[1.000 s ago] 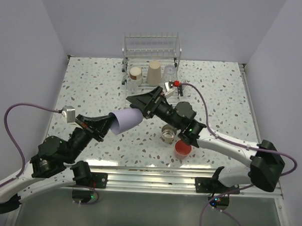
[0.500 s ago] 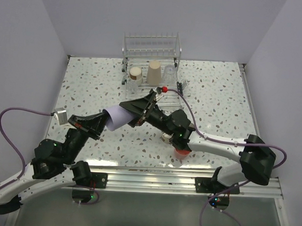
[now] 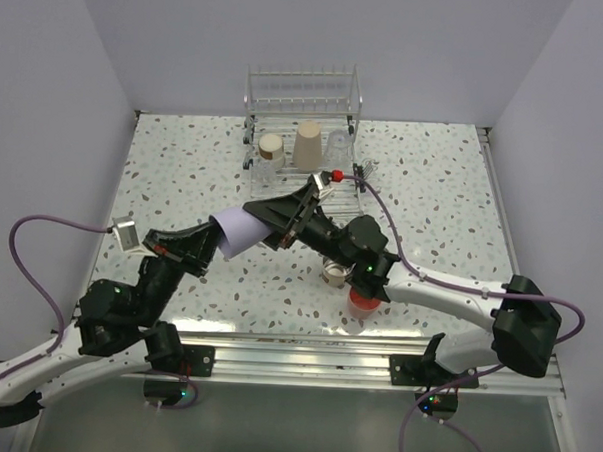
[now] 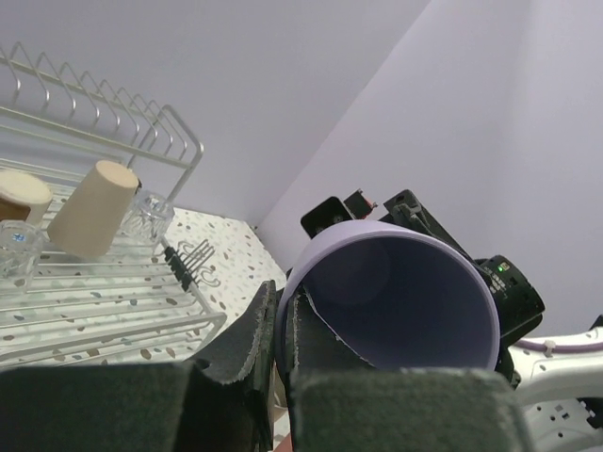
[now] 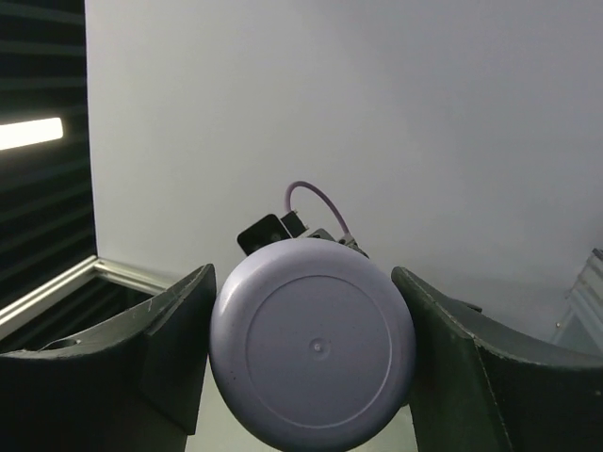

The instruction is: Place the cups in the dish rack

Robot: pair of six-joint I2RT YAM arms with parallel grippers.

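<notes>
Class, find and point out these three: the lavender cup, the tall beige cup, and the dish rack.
lavender cup (image 5: 313, 344): right wrist view, centre of its flat base.
beige cup (image 3: 307, 146): top external view, its side wall.
dish rack (image 3: 302, 90): top external view, its raised back rail.

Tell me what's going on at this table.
A handover in mid-air. The left tool pinches the lavender cup by its rim, and the right tool has its fingers against both sides of the cup's base. The dish rack at the far edge already holds a beige cup and others. A coral cup and a metallic cup wait on the table by the right arm.
</notes>
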